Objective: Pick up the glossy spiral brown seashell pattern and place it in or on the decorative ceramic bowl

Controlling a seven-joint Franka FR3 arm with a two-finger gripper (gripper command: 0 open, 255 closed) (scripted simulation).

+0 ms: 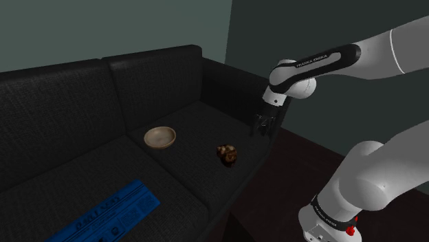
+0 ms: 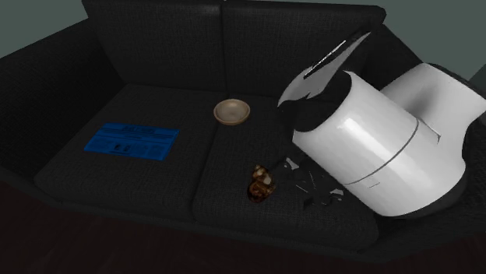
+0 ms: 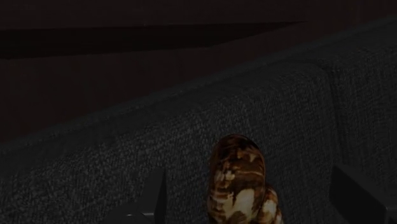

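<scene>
A glossy brown seashell (image 1: 227,154) with cream spiral markings lies on the dark sofa's right seat cushion, near its front edge. A tan round bowl (image 1: 159,137) sits upright and empty on the same cushion, further back toward the shoulder view's left. My black gripper (image 1: 263,126) hangs above the cushion, off to the shoulder view's right of the shell and apart from it. In the wrist view the shell (image 3: 238,184) shows between the two fingers (image 3: 156,197), which stand wide apart without touching it. From the second exterior view, the shell (image 2: 262,184) lies in front of the bowl (image 2: 232,111).
A flat blue printed sheet (image 1: 110,216) lies on the sofa's other seat cushion. The sofa's backrest (image 1: 151,82) and armrest (image 1: 234,89) rise behind the bowl and gripper. Dark floor (image 1: 302,165) lies in front of the sofa.
</scene>
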